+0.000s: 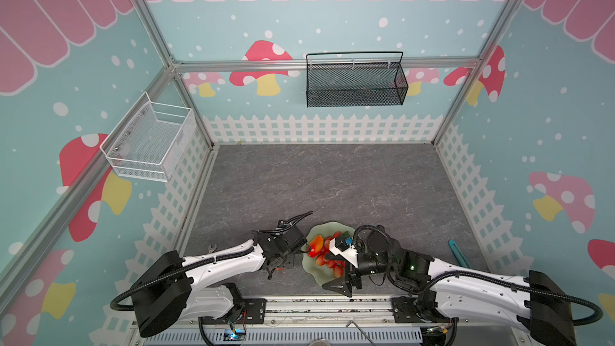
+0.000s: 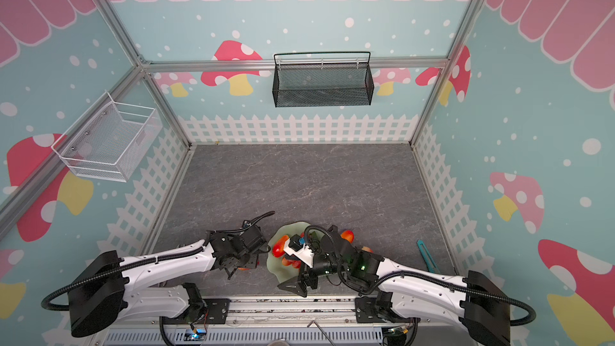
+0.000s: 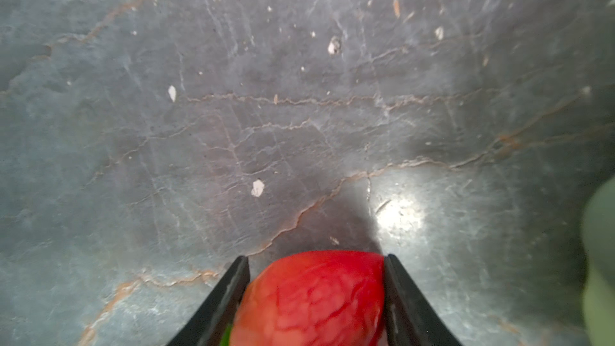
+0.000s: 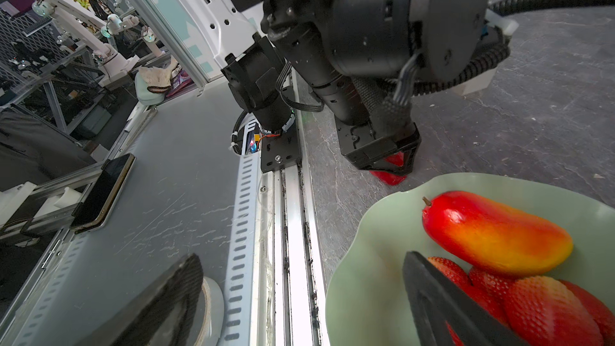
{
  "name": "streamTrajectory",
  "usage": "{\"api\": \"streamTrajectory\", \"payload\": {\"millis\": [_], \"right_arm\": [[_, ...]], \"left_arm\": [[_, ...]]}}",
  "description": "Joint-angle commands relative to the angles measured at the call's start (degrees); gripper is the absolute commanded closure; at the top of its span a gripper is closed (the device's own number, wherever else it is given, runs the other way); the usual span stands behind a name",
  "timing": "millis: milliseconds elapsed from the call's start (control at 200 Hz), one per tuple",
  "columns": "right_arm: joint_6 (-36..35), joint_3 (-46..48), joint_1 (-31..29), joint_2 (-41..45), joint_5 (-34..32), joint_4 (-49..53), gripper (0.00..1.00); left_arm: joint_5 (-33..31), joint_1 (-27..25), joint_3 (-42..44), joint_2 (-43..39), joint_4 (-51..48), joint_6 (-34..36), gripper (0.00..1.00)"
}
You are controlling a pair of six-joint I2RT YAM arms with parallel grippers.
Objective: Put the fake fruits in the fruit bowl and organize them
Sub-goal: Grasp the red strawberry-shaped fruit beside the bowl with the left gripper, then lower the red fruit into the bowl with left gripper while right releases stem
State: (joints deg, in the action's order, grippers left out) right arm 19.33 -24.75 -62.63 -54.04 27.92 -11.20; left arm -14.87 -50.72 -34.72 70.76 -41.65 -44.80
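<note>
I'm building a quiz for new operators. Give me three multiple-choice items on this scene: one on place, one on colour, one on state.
1. Where is the red fruit at the left gripper? A in the bowl; B on the table beside the bowl; C on a shelf.
2. The bowl's colour? A pale green; B blue; C white.
3. The right gripper is: A open; B shut on a cup; C shut on a spoon.

B: grey table lies under it. A: its rim is pale green. A: its fingers stand wide apart, nothing between.
</note>
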Motion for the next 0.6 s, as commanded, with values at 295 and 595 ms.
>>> {"api": "streamTrajectory", "payload": {"millis": [295, 595], "right_arm": [[0.7, -0.9, 0.51, 2.89, -7.53, 1.37, 0.03], [0.97, -1.04, 0.55, 3.29, -7.32, 1.88, 0.03]], "left_arm": [[-2.47, 3.6, 1.31, -7.98, -0.6, 0.26, 0.54], [-3.08, 3.84, 2.03, -9.97, 0.86, -0.6, 0.63]]}}
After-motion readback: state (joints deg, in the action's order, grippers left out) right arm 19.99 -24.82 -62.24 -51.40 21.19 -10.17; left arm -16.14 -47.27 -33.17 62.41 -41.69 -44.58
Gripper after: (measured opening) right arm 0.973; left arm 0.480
